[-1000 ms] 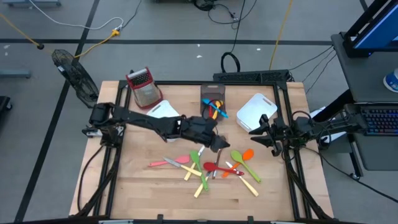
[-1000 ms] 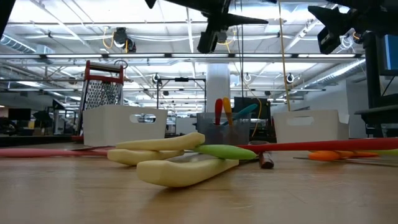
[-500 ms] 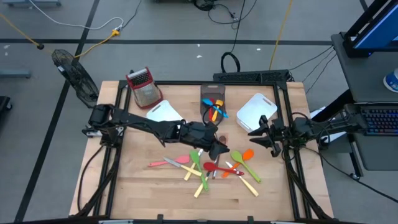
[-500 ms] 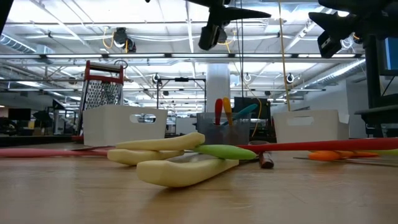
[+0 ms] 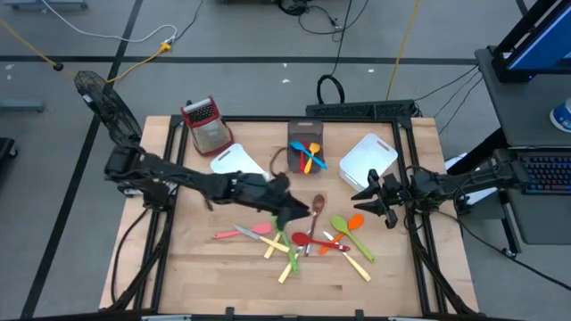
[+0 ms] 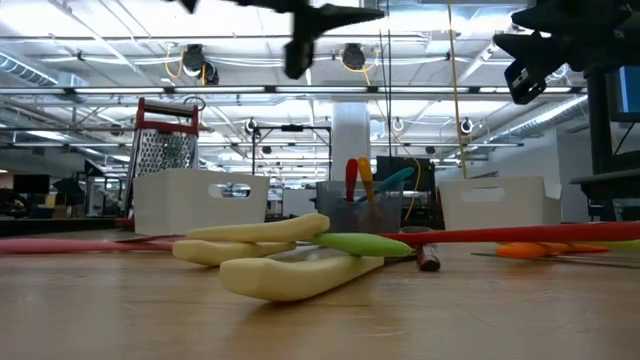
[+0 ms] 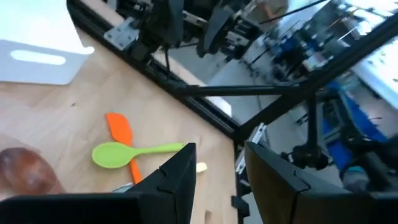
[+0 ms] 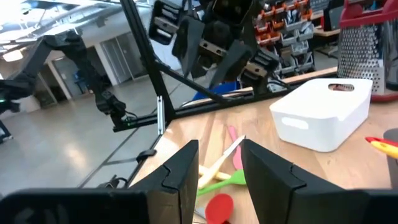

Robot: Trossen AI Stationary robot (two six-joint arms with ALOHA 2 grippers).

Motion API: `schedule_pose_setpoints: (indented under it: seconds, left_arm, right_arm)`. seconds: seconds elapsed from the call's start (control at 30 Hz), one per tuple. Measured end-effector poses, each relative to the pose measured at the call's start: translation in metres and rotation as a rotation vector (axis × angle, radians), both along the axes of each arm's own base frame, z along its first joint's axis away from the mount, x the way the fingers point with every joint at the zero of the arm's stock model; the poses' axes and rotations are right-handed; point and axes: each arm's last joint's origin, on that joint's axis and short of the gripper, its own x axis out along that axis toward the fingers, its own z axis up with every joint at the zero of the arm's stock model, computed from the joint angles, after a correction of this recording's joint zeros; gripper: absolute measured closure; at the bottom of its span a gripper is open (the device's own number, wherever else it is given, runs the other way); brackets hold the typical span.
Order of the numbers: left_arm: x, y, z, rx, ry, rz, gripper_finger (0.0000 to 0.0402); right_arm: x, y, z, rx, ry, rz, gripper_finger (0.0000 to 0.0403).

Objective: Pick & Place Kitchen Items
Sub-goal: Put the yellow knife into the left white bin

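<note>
Presently the left tool [image 5: 299,212], fingers parted and empty, hangs over the kitchen items [image 5: 308,239] scattered on the counter [image 5: 205,276], while the right tool [image 5: 376,193], likewise parted and empty, waits beside them: descending into that overlapping heap could pinch two utensils together.

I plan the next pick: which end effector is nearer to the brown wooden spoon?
Left. The left end effector hangs just beside the brown wooden spoon; the right end effector waits farther off, near the table's right edge.

Coloured plastic utensils [image 5: 299,241] are scattered flat at lower centre. A brown wooden spoon [image 5: 318,206] lies just above them.
</note>
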Motion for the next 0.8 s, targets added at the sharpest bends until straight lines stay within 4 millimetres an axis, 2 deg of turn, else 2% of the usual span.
schedule_pose_setpoints:
  seconds: [0.07,0.3,0.5,0.8]
  left_arm:
    - [-0.017,-0.002,-0.002,0.005,-0.061,-0.003,0.0261]
    - [-0.075,-0.005,-0.014,0.074,-0.116,0.016,0.0261]
    - [-0.106,-0.005,-0.008,0.153,-0.171,-0.005,0.0261]
    - [-0.139,0.000,0.001,0.216,-0.073,-0.039,0.0261]
  right_arm:
    - [0.000,0.000,0.000,0.000,0.002,-0.001,0.0289]
    - [0.000,0.000,-0.001,0.006,0.014,-0.002,0.0289]
    - [0.000,0.000,-0.001,0.001,0.015,-0.002,0.0289]
    - [0.000,0.000,-0.001,0.001,0.016,-0.003,0.0289]
